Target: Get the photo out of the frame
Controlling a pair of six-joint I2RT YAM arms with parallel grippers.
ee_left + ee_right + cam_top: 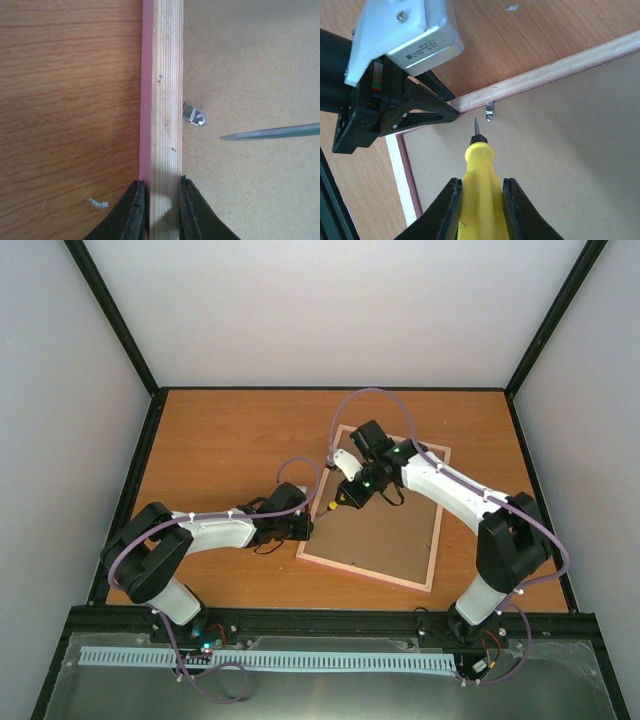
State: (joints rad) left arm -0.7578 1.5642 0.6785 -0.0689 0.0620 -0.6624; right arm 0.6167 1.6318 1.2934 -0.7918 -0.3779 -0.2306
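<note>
The pink frame (pixel 368 576) lies face down on the table with its brown backing board (pixel 385 530) up. The photo is hidden under the board. My left gripper (pixel 305 527) is shut on the frame's left rail (pixel 167 100), one jaw on each side (pixel 162 187). My right gripper (pixel 350 495) is shut on a yellow-handled screwdriver (pixel 480 190). Its blade tip (pixel 270 132) hovers just short of a small metal clip (pixel 489 111) at the rail's inner edge, which also shows in the left wrist view (pixel 194 115). I cannot tell whether the tip touches the board.
The wooden table (pixel 220 450) is bounded by black enclosure posts and pale walls. A small white fleck (pixel 98 202) lies on the table beside the left jaw. The left gripper's body (pixel 400 105) sits close to the left of the screwdriver.
</note>
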